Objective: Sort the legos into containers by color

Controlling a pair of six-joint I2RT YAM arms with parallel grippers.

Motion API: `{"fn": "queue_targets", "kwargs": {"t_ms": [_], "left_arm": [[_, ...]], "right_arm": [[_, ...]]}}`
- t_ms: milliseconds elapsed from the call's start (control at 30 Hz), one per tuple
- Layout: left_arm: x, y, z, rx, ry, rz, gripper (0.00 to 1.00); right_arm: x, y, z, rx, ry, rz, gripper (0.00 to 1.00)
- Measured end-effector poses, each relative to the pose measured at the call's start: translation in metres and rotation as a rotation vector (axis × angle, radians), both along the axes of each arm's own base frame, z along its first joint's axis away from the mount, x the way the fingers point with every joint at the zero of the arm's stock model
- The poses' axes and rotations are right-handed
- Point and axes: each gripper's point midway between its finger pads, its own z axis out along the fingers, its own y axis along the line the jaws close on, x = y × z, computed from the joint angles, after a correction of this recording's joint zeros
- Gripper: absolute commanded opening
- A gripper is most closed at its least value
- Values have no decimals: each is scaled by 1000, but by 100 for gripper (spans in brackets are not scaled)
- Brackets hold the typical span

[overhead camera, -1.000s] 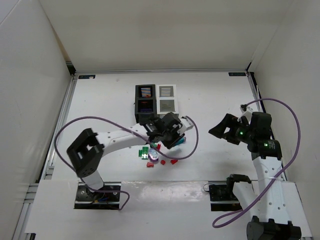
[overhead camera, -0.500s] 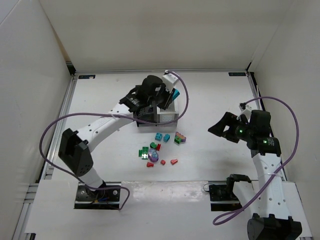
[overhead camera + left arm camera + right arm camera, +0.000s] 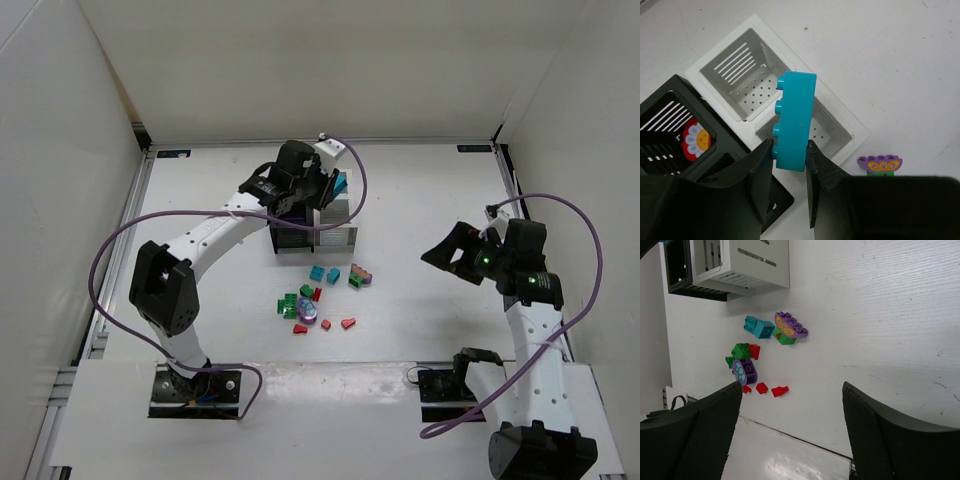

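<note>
A small teal-blue plastic brick is being pinched by the left tool, which is clenched on the brick's lower end. The brick is being held in the air over the white slatted plastic bin, near the upper middle of the top view. The black slatted plastic bin is sitting right against the white one, on its left. The brick's long side is being pointed up the wrist frame, leaning a little to the right, and its round bumps are being faced to the left. It is judged to be light, hard and smooth, so it could slip; the flat sides are thought best for taking hold. The right tool is being held wide apart with nothing in it, above the white tabletop. Other little plastic bricks are lying loose in the middle of the top view.
</note>
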Motion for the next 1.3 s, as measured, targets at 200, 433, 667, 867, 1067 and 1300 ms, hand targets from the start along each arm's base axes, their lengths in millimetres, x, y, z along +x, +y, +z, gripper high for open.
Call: {"fn": "queue_targets", "kwargs": {"t_ms": [200, 433, 667, 867, 1067, 1300], "left_arm": [[-12, -8, -8, 1, 24, -67, 42], [-22, -7, -20, 31, 60, -85, 74], [-29, -3, -28, 48, 88, -82, 93], [-42, 1, -5, 10, 54, -85, 99], [-81, 37, 38, -95, 10, 30, 99], [-169, 104, 65, -288, -9, 197, 99]], "right_arm": [[3, 1, -2, 6, 9, 6, 83], [2, 8, -3, 6, 13, 36, 83], [2, 12, -7, -29, 15, 47, 83], [-5, 33, -21, -141, 60, 88, 83], [-3, 50, -40, -208, 166, -29, 83], [3, 94, -85, -391, 211, 59, 83]]}}
